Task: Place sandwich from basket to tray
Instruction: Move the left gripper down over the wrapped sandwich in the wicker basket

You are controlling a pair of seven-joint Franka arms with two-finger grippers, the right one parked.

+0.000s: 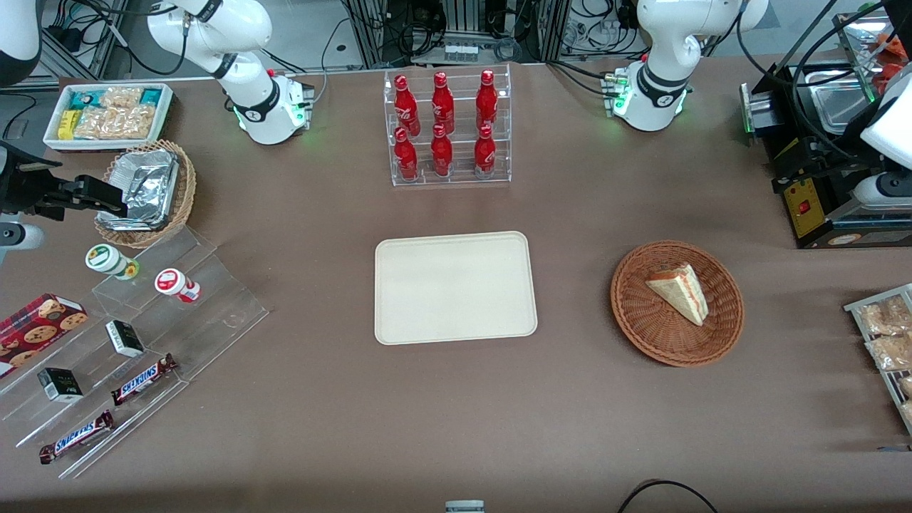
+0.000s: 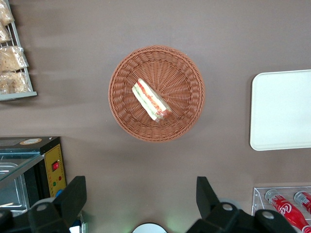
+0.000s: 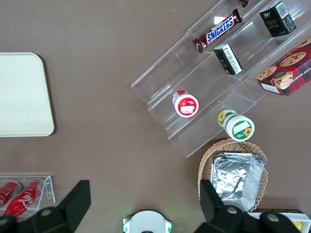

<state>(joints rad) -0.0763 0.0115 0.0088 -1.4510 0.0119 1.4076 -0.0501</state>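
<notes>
From the front camera I see the sandwich (image 1: 679,292) lying in the round brown basket (image 1: 677,303) on the bench (image 1: 299,399), toward the working arm's end. Its point aims toward about five o'clock in that view and the filling edge faces the upper rim. The cream tray (image 1: 455,286) sits flat at mid-bench with nothing on it, well apart from the basket. Farther from the camera than the tray stands a clear rack of red bottles (image 1: 447,128). I can make out the hand itself at the right edge of this view.

On the left wrist camera I have the hand (image 2: 141,201) high above the bench, its two dark fingers (image 2: 73,196) spread wide with nothing between them. The basket (image 2: 156,93) is apart from the fingertips, with the sandwich (image 2: 151,99) inside it, red and green layers showing along its long edge. A corner of the tray (image 2: 282,110) shows beside the basket, clear of it.

The right wrist camera gives me the tray (image 3: 22,94) again, near a clear stepped stand (image 3: 204,82) holding snacks.
</notes>
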